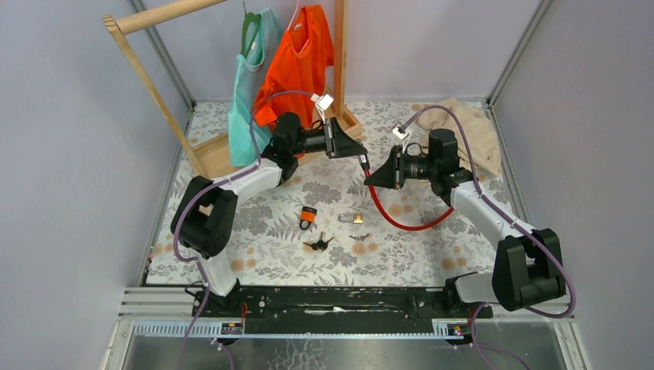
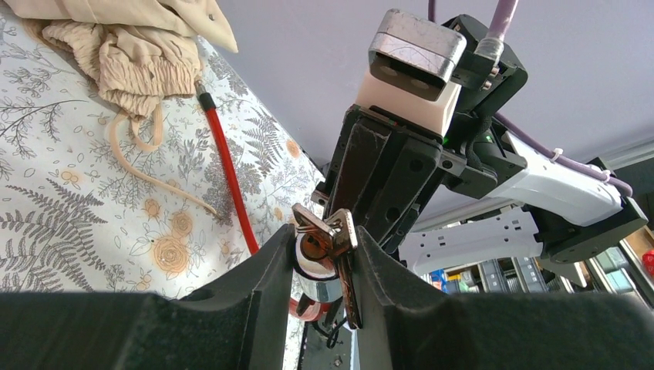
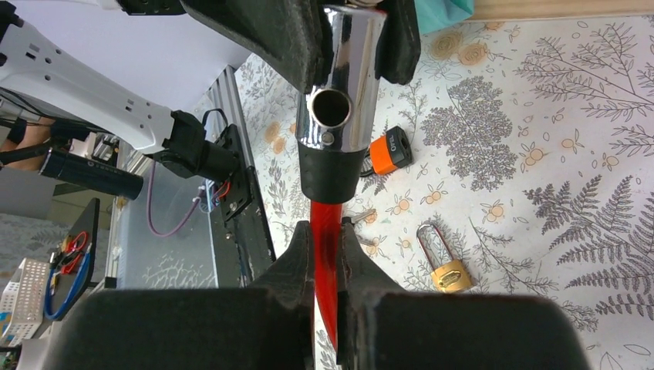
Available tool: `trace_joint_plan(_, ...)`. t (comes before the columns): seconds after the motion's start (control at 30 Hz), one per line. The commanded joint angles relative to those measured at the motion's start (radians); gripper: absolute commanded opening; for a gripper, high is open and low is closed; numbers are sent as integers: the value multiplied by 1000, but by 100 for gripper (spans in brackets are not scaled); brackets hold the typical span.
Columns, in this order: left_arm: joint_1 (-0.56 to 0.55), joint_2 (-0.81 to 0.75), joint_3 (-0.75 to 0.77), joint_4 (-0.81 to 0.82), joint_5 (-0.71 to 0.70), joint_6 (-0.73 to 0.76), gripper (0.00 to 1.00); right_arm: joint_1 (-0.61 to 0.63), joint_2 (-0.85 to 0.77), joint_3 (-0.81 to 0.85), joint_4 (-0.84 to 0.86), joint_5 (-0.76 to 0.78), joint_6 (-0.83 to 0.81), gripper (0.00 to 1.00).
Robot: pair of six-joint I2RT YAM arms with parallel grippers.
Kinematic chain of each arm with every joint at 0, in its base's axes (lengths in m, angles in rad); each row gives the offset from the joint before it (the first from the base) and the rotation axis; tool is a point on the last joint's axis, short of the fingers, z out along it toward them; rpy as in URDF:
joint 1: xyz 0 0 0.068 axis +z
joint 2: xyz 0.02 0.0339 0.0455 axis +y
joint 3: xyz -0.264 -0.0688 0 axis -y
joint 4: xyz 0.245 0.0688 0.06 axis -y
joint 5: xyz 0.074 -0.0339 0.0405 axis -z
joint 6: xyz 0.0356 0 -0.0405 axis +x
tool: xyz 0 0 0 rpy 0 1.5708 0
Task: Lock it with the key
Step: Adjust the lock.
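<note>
A red cable lock has a chrome cylinder head (image 3: 343, 85) and a red cable (image 1: 401, 222). My left gripper (image 2: 324, 262) is shut on the cylinder (image 2: 320, 287), held above the table's middle (image 1: 361, 158). A bunch of keys (image 2: 333, 230) lies over the cylinder's keyhole end, and one key hangs pinched beside the right finger. My right gripper (image 3: 328, 247) is shut on the red cable (image 3: 325, 223) just below the cylinder's black collar, facing the left gripper in the top view (image 1: 372, 182). The cylinder's side hole (image 3: 332, 108) shows open.
On the floral table lie an orange padlock (image 1: 308, 217), a brass padlock (image 1: 353, 219), black keys (image 1: 318, 244) and a small key (image 1: 360, 237). A beige cloth (image 1: 466, 131) lies back right. A wooden rack (image 1: 220, 150) with hanging shirts (image 1: 301, 62) stands back left.
</note>
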Motion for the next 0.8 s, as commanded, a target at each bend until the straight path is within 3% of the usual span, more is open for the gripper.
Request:
trace_joint_plan(0.0, 6, -47, -44, 86, -9, -23, 34, 5, -13, 29, 112, -12, 84, 0)
trace_joint_plan(0.3, 6, -48, -91, 179, -5, -54, 58, 5, -5, 40, 180, -24, 158, 0)
trace_joint_plan(0.6, -5, -35, -97, 210, -15, -65, 60, 5, -1, 42, 184, -14, 167, 0)
trace_joint_plan(0.77, -22, -25, -94, 208, -15, -62, 55, 5, 6, 46, 185, -7, 174, 0)
